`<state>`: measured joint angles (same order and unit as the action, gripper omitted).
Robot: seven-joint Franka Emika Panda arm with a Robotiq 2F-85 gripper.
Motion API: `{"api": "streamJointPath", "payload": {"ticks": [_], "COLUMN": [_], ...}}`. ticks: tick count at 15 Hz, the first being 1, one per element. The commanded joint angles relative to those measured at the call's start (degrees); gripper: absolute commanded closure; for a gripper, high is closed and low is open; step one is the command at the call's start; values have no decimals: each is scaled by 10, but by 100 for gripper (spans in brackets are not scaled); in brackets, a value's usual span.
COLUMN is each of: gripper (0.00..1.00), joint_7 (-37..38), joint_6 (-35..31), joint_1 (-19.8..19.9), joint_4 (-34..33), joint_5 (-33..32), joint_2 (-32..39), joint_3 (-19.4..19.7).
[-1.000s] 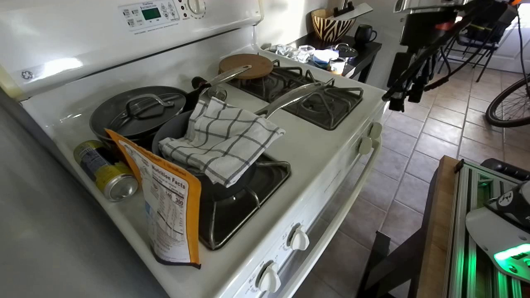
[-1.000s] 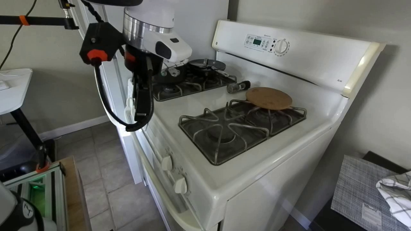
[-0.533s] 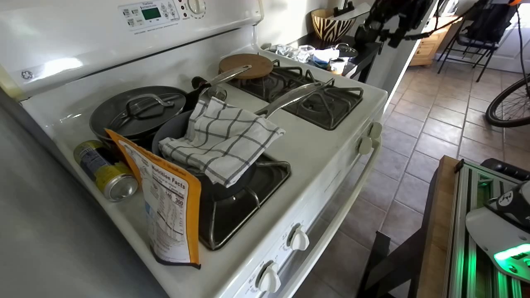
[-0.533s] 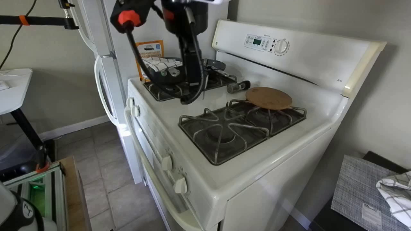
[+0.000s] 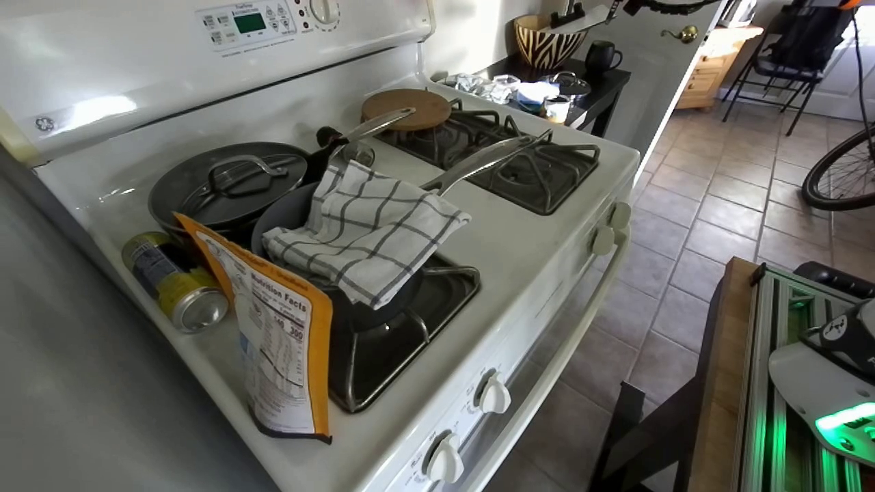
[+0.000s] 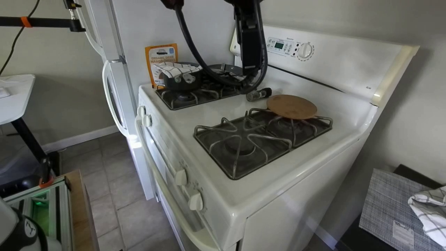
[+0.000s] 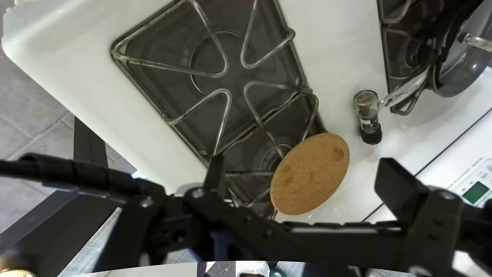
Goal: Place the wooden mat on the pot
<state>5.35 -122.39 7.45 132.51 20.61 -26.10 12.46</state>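
In the wrist view, the round wooden mat (image 7: 309, 175) lies over the rear grate (image 7: 250, 173), its rim jutting past it above the white stovetop (image 7: 346, 46). The gripper (image 7: 303, 165) frames it, jaws wide, holding nothing. The step in hand seems to be reaching for the mat; coming down at the jutting rim, one finger above and one beneath, should beat straddling so broad a disc. The pepper mill (image 7: 368, 115) needs room.

An exterior view adds height: the gripper (image 6: 249, 69) hangs above the cooktop, jaws unreadable there.

In an exterior view, the metal handle (image 5: 379, 124) of the lidded pan (image 5: 236, 205) crosses before the mat; the wrist view shows them apart. A checkered cloth (image 5: 372, 229) drapes the nearer pan (image 5: 290, 208); which pot is meant, I cannot tell.
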Motion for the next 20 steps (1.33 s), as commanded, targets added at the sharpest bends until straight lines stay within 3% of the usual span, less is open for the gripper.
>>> {"api": "streamJointPath", "payload": {"ticks": [1, 3, 7, 12, 15, 17, 18, 20], "gripper": [0, 0, 0, 0, 0, 0, 0, 0], "joint_7": [-2, 19, 2, -99, -124, -125, -108, -108], "joint_6": [2, -19, -81, -32, -30, -32, -55, -56], "joint_1": [5, 4, -14, -20, 1, 0, 9, 13], "joint_4": [-1, -2, -63, -225, -324, -387, -310, -357], "joint_5": [2, 13, 34, 62, 52, 89, 53, 62], "joint_2": [1, 9, 116, 290, 388, 450, 384, 432], "joint_3": [-7, -14, -9, -1, -21, -22, -37, -43]}}
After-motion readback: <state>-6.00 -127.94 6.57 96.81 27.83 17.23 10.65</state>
